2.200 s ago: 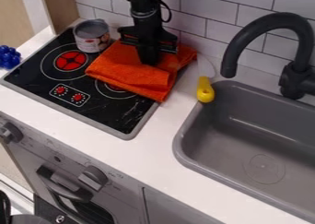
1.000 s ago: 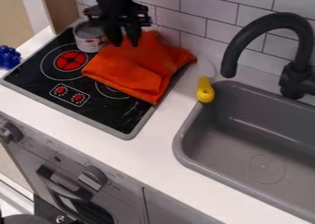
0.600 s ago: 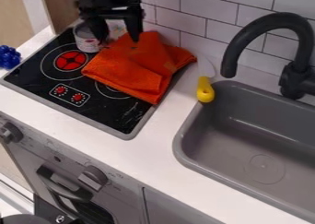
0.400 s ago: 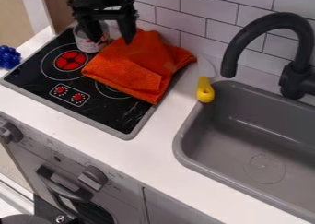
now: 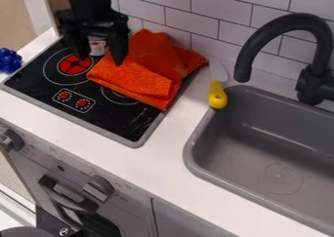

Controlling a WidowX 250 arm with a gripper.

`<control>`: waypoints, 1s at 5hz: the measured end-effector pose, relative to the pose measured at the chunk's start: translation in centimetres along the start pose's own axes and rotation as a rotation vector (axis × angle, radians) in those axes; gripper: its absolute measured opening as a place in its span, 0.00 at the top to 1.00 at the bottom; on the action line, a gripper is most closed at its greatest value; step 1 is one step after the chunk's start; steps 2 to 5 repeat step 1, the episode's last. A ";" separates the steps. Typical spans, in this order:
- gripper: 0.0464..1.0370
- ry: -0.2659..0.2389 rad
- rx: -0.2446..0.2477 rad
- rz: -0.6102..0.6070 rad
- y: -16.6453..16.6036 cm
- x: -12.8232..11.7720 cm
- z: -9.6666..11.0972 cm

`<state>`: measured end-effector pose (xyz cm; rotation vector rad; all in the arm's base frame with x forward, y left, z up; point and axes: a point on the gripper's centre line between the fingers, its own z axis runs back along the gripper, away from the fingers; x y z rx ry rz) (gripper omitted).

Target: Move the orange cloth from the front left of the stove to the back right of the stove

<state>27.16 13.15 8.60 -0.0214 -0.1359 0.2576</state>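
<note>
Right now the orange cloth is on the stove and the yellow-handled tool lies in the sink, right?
Not in the sink: the camera view shows the tool on the counter beside it. The cloth is on the stove.

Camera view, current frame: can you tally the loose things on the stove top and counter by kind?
Orange cloth: 1
Can, partly hidden behind the end effector: 1
Yellow-handled utensil: 1
Blue bunch of small balls: 1
Total: 4
</note>
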 end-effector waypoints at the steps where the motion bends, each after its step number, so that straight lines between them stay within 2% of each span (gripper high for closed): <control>1: 0.04 0.016 -0.008 0.040 1.8 -0.8 0.1; 5: 0.04 0.016 -0.008 0.040 1.8 -0.8 0.1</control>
